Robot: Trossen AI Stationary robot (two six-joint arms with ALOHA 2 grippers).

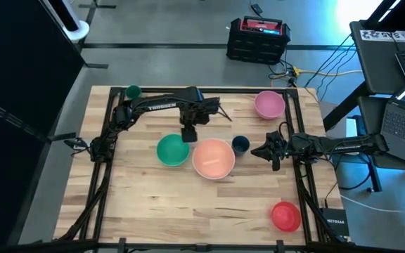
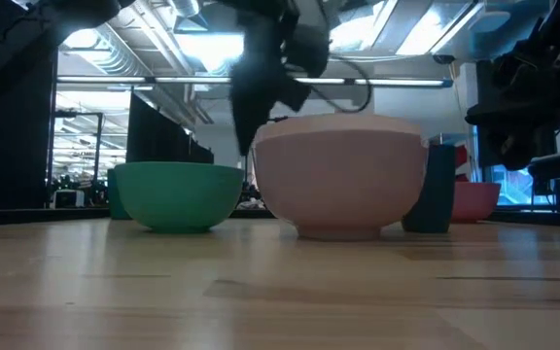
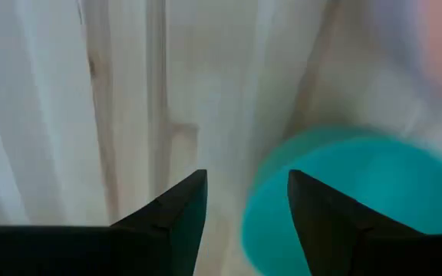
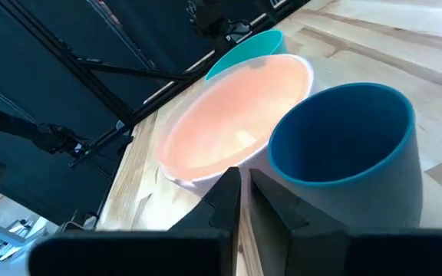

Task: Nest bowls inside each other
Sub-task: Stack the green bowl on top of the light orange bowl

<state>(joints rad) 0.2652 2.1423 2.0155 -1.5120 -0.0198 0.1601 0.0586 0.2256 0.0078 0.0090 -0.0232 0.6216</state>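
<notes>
The green bowl [image 1: 172, 150] and the pale peach bowl [image 1: 213, 158] stand side by side, bases on the table, at mid-table. The pink bowl [image 1: 269, 104] sits at the far right and the red-orange bowl [image 1: 285, 216] at the near right. My left gripper [image 1: 188, 133] points down, open, above the table just behind the gap between the green and peach bowls. In its wrist view the open fingers [image 3: 244, 207] hold nothing, and the green bowl [image 3: 351, 199] lies below, off to one side. My right gripper [image 1: 266, 151] waits shut at the right, level, near the dark blue cup [image 1: 240, 144].
The dark blue cup [image 4: 351, 153] stands upright right beside the peach bowl [image 4: 229, 115], just ahead of my right fingers. A small teal cup [image 1: 133, 92] sits at the far left corner. Bare wood lies along the near edge and at the near left.
</notes>
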